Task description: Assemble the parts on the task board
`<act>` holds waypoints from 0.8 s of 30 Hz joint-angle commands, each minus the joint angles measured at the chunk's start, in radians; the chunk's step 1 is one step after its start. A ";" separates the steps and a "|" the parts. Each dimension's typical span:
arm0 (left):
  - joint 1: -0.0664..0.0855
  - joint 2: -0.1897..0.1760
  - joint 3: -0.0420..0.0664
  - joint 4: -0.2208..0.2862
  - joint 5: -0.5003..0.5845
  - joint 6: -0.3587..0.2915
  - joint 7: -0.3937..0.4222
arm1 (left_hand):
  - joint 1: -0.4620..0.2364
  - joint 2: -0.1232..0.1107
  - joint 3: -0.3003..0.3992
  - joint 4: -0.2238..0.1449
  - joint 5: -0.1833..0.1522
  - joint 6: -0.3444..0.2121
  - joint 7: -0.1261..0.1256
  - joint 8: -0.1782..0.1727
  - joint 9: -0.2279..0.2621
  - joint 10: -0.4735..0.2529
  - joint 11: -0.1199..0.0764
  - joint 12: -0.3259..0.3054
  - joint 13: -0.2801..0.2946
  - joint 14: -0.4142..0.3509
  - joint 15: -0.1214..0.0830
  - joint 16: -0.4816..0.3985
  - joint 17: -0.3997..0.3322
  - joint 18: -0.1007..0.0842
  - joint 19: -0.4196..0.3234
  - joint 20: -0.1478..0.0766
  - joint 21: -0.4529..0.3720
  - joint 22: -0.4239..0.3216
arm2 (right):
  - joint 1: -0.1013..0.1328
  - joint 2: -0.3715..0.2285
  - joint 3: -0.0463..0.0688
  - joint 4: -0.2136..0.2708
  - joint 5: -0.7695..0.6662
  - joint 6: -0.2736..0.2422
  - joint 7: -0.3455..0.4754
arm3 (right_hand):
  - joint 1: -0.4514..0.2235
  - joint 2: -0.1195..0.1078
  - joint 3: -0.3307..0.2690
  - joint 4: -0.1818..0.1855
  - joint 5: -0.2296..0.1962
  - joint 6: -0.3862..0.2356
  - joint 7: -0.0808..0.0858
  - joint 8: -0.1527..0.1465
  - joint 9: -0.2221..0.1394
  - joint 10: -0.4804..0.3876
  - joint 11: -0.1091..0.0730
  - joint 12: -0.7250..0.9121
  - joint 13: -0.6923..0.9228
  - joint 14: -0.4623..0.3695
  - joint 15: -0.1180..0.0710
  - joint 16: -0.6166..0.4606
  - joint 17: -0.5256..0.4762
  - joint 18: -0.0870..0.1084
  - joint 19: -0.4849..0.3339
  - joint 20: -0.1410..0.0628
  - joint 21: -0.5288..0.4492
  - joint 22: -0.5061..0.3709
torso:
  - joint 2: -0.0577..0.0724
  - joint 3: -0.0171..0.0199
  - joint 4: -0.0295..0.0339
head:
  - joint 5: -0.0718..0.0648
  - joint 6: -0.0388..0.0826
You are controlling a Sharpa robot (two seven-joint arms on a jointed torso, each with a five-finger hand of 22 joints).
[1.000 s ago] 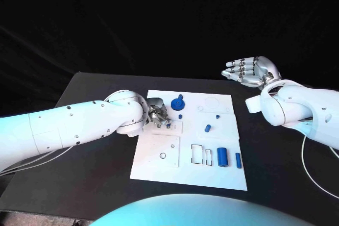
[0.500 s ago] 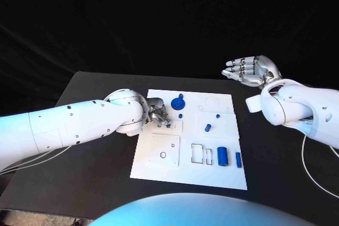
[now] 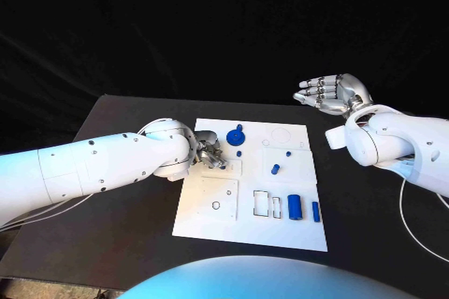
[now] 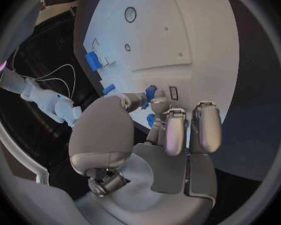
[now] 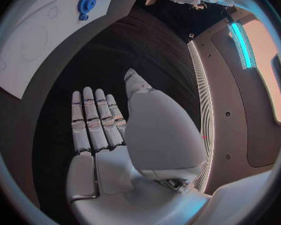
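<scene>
1. You see the white task board (image 3: 211, 211) lying in the middle of the black counter (image 3: 122, 182), its long side running from near to far.
2. Your left hand (image 3: 209, 154) is down on the board's left half, fingers curled toward the surface. In the left wrist view, its fingertips (image 4: 152, 104) close around a small blue part (image 4: 150, 91) at the board; the grip looks like a pinch, though the contact is partly hidden by the fingers.
3. Your right hand (image 3: 329, 93) hangs in the air beyond the board's far right corner, well apart from it, palm turned up, fingers together and holding nothing. The right wrist view shows the fingers (image 5: 90, 120) straight and side by side.
4. A round blue disc part (image 3: 237, 137) with a small knob sits at the far part of the board, just right of the left hand.
5. A small blue peg (image 3: 275, 169) lies near the board's middle, with a smaller blue piece (image 3: 287, 154) just beyond it.
6. At the near right of the board, a blue cylinder (image 3: 294, 207) lies beside a thinner blue bar (image 3: 316, 212), the bar closer to the right edge.
7. Left of the cylinder are two rectangular recesses (image 3: 261, 203) outlined in black.
</scene>
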 commanded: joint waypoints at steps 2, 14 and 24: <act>-0.002 0.001 0.000 0.004 0.005 0.005 0.005 | -0.003 -0.002 0.228 -0.222 0.006 0.007 -0.001 0.003 -0.001 0.008 -0.002 0.006 0.001 0.071 -0.008 0.005 0.145 -0.007 0.008 -0.001 0.005 0.002 | 0.000 0.000 0.000 0.000 -0.004 0.016 0.012 | 0.001 0.006 -0.007 0.001 0.000 0.004 0.053 -0.004 -0.001 0.005 0.000 -0.004 -0.001 0.004 -0.001 -0.005 -0.001 0.003 -0.004 0.000 0.000 -0.001 | 0.001 -0.0005 -0.0001 | -0.001 -0.002; -0.002 0.001 0.005 0.001 0.019 0.015 0.002 | -0.008 -0.013 0.242 -0.233 0.031 0.018 -0.004 0.001 0.000 0.018 -0.005 0.007 0.004 0.071 -0.011 0.005 0.145 -0.007 0.009 -0.004 0.006 0.002 | -0.001 0.001 0.000 0.000 -0.004 0.017 0.012 | 0.000 0.005 -0.008 0.003 0.000 0.004 0.053 -0.005 -0.001 0.005 0.000 -0.005 -0.001 0.005 -0.001 -0.006 -0.003 0.003 -0.005 0.000 0.000 -0.004 | 0.003 -0.0014 -0.0010 | -0.004 -0.005; 0.001 0.010 0.007 -0.017 0.020 0.095 -0.008 | -0.016 -0.019 0.243 -0.238 0.070 0.025 -0.005 -0.003 0.001 0.022 -0.006 0.004 0.004 0.072 -0.013 0.004 0.145 -0.007 0.010 -0.005 0.007 0.004 | -0.001 -0.002 0.000 0.002 -0.004 0.016 0.012 | -0.001 0.005 -0.010 0.003 -0.001 0.004 0.053 -0.005 -0.002 0.005 0.000 -0.005 -0.001 0.006 -0.001 -0.007 -0.003 0.003 -0.004 0.000 0.000 -0.005 | 0.001 -0.0004 0.0008 | -0.005 -0.005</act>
